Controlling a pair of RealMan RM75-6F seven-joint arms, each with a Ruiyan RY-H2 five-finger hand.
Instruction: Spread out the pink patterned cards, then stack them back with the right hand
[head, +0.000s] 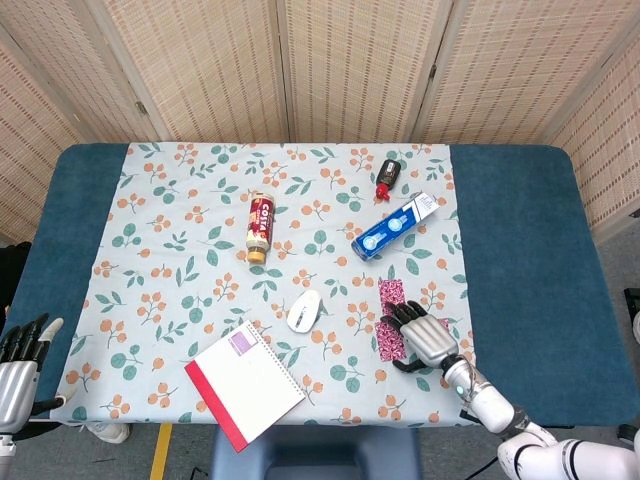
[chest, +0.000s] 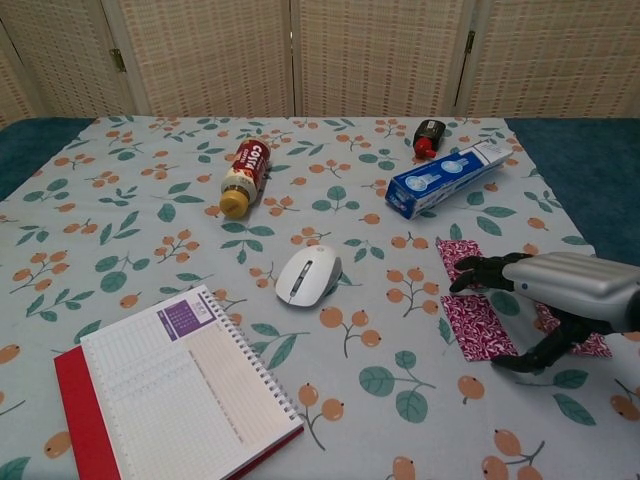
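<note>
Three pink patterned cards lie apart on the floral cloth at the front right. The far card (head: 391, 292) (chest: 457, 256) is partly under my right hand's fingertips (chest: 470, 277). The near left card (head: 388, 342) (chest: 477, 327) lies flat below the fingers. The right card (chest: 582, 341) shows only at its edge beneath the palm. My right hand (head: 425, 337) (chest: 560, 292) hovers low over them with fingers spread and thumb down, holding nothing. My left hand (head: 20, 362) hangs off the table's front left corner, fingers apart and empty.
A white mouse (head: 304, 310) (chest: 306, 275) sits just left of the cards. A red-edged notebook (head: 244, 384) (chest: 165, 390) lies front left. Behind are a blue box (head: 397, 226) (chest: 448, 177), a coffee bottle (head: 260, 222) (chest: 243, 174) and a small black-red item (head: 387, 176) (chest: 428, 137).
</note>
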